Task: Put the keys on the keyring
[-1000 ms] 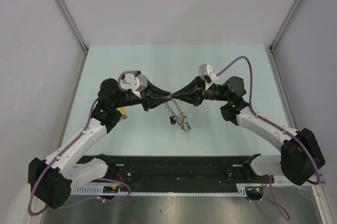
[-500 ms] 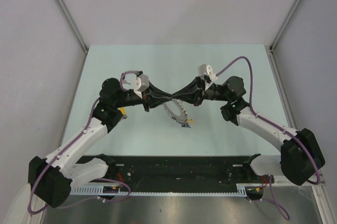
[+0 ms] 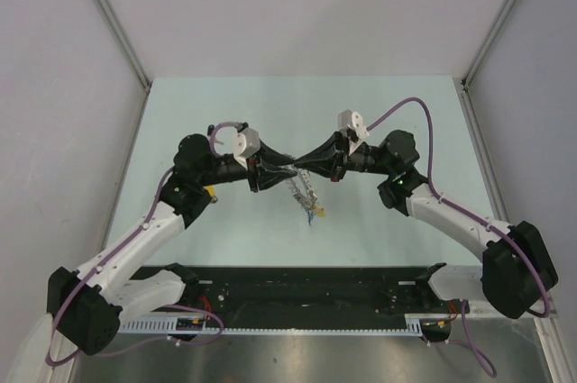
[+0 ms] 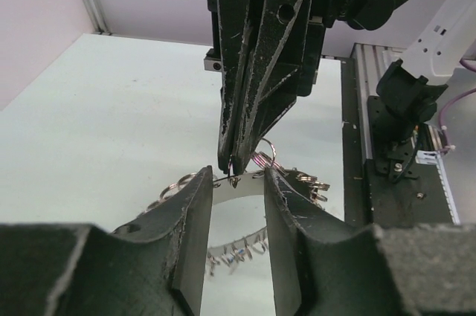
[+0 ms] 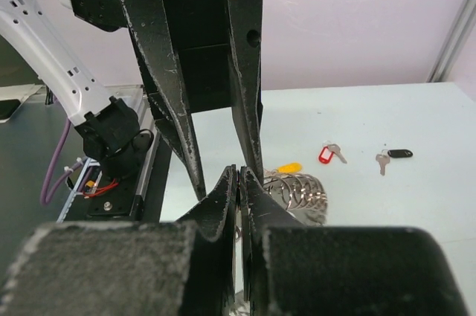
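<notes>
At the near edge a black rail (image 3: 306,286) carries both bases, and from it the left arm (image 3: 135,243) and the right arm (image 3: 451,216) bend inward to meet tip to tip over the middle of the pale table (image 3: 406,113). The left claw (image 4: 236,182) has its jaws apart, with the thin wire of the keyring (image 3: 305,194) running across from one fingertip to the other; whether they press on it cannot be told. The right claw (image 5: 239,175) faces it head-on with its jaws together, pinched on that same wire in the gap between the left fingertips. The rest of the keyring hangs below the two claws as a tilted loop of small metal coils. A yellow tag (image 5: 289,168) shows just beside the ring's coils; whether it hangs on the ring or lies on the table cannot be told. Farther off a red key (image 5: 328,154) and a black key (image 5: 399,154) lie flat on the table, near each other and apart from the ring
</notes>
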